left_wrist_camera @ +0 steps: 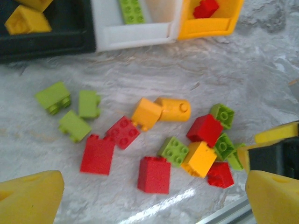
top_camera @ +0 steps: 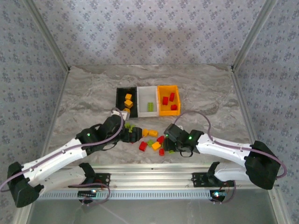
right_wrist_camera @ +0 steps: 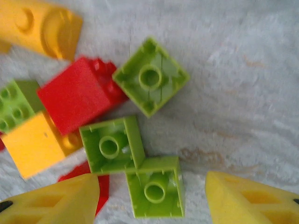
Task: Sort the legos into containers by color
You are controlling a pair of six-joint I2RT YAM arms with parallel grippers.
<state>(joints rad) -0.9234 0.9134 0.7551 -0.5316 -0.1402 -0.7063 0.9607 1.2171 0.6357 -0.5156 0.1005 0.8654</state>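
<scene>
**Pick-up step (judged).** Right gripper point(right_wrist_camera: 153, 184), lower centre of the right wrist view: yellow fingers point(right_wrist_camera: 60, 200) stand apart on either side of an upturned lime green plastic brick point(right_wrist_camera: 156, 193). A gap shows on each side and nothing is gripped. The next move calls for closing squarely on this brick and lifting it clear.

In the way are a second lime green brick point(right_wrist_camera: 112, 144), touching its upper-left corner, and a red brick point(right_wrist_camera: 96, 191), just beside the finger at lower left of the frame.

Left gripper point(left_wrist_camera: 154, 182), bottom of the left wrist view: jaws wide apart and empty, above the loose legos point(left_wrist_camera: 154, 140) scattered on the marble-patterned table point(left_wrist_camera: 261, 56).

Beyond, at upper centre of the top view, is a row of containers:
- black bin point(top_camera: 120, 95), holding orange-yellow bricks
- white bin point(top_camera: 147, 93), holding lime green, the likely destination
- orange bin point(top_camera: 168, 113), holding red
</scene>
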